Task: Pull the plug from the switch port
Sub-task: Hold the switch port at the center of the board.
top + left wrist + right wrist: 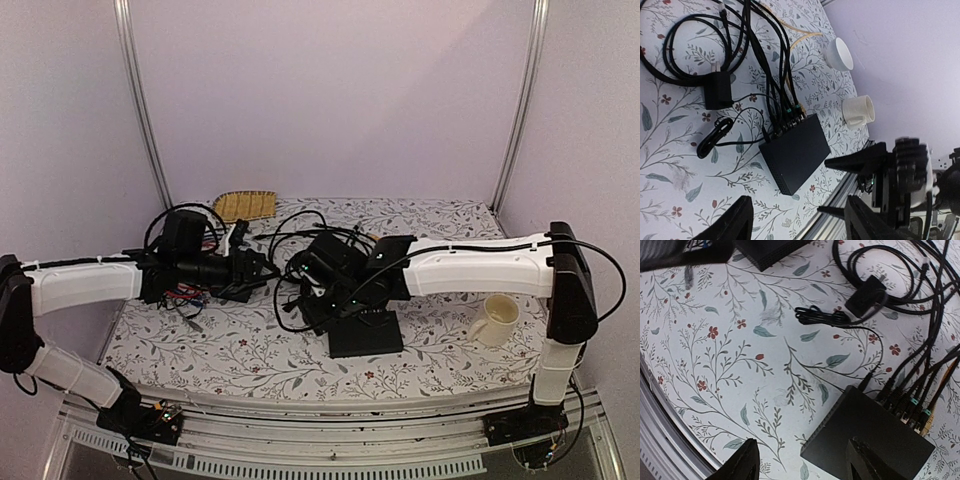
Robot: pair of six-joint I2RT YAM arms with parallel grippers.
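Several plugs [905,401], likely stiff and light, crowd the switch [860,445] lower right; pinch one's hard body; left claw [800,215] and right claw [802,455] gape empty.

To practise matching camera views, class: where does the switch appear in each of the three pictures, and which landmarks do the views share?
Top: switch just right of centre, below the middle.
Left wrist: switch at centre, plugs on its upper-left edge.
Right wrist: switch at bottom right, plugs on its upper-right edge.
Landmark: adapter in both wrist views; cup in top and left wrist views.
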